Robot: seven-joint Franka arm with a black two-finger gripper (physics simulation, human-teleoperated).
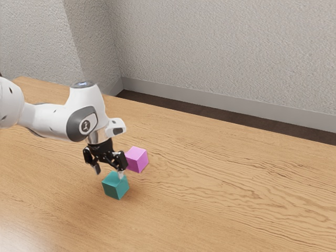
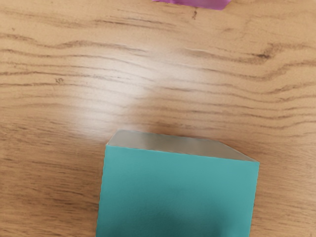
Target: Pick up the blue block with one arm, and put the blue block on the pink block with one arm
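Wood table (image 1: 220,173); gripper (image 1: 109,169) fingers spread, right above blue block (image 1: 115,186) (reads teal), seemingly not touching; pink block (image 1: 137,159) just beside, toward the exterior view's right.

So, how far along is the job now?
Done: the pincer is over the teal block. In hand: the grasp; the pincer is open and the block sits on the table. Left: grip it, lift it and set it on the pink block, which stands apart beside it.
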